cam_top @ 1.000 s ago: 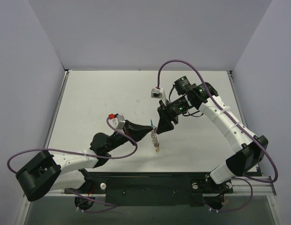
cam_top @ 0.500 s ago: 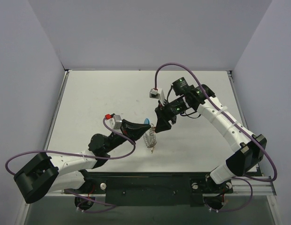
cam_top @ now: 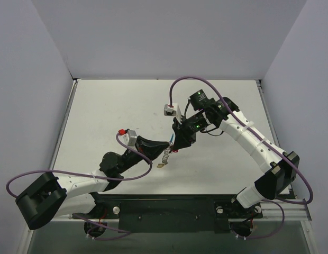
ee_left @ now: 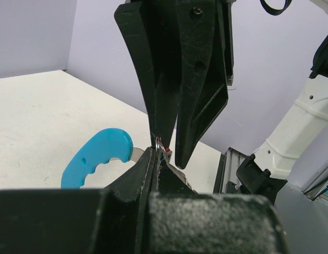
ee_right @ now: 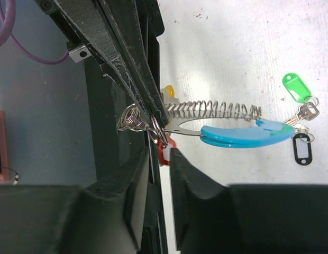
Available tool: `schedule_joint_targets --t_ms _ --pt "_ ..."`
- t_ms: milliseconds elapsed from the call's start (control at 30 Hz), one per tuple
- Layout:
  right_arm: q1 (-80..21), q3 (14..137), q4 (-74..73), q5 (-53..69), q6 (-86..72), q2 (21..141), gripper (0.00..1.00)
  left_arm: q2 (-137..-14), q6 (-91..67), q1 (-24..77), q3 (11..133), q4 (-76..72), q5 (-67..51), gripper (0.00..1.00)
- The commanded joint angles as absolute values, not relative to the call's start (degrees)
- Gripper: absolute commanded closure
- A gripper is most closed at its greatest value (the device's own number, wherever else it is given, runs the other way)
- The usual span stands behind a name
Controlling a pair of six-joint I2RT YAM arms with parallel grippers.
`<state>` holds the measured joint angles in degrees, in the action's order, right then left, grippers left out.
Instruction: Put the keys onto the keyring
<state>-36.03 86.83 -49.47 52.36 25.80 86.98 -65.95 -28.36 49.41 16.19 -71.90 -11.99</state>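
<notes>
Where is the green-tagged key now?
In the right wrist view the green-tagged key is at the right edge, just past the tip of the light-blue tag, above the black tag.

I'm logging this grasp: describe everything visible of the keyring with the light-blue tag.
The keyring is a silvery coiled metal loop with a flat metal strip, a curved light-blue plastic tag and a small yellow piece. The left end effector is shut on its strip end, beside small rings; the right end effector is closing on a red oblong plastic tag. It hangs between them. Green- and black-tagged keys cluster at the blue tag's tip.
</notes>
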Motion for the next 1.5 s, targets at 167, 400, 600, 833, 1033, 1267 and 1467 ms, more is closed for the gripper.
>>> schedule_joint_targets --t_ms 167,400,600,833,1033,1267,1467 --pt "-36.1 88.1 -50.2 52.9 27.7 85.7 0.87 -64.8 -30.8 49.3 16.8 -86.7 -11.4 1.00" --pt "-36.7 88.3 -49.5 51.2 27.0 86.2 0.80 -65.0 -31.6 49.4 16.8 -87.5 -11.1 1.00" --pt "-36.7 87.9 -49.4 51.3 27.3 85.9 1.00 -65.0 -32.1 49.2 16.3 -88.4 -10.7 1.00" --pt "-37.3 86.7 -52.7 51.3 32.3 85.3 1.00 -64.1 -33.9 47.4 16.0 -89.0 -11.4 1.00" --pt "-39.1 85.3 -53.0 52.1 33.0 86.3 1.00 -64.0 -35.3 46.7 16.6 -91.0 -12.7 1.00" --pt "-39.5 84.8 -52.6 53.2 32.2 88.2 1.00 -63.5 -35.9 46.1 16.9 -91.7 -13.9 1.00" --pt "-39.8 83.1 -51.4 53.3 31.3 88.1 1.00 -62.9 -36.7 44.7 16.5 -92.3 -13.8 1.00"
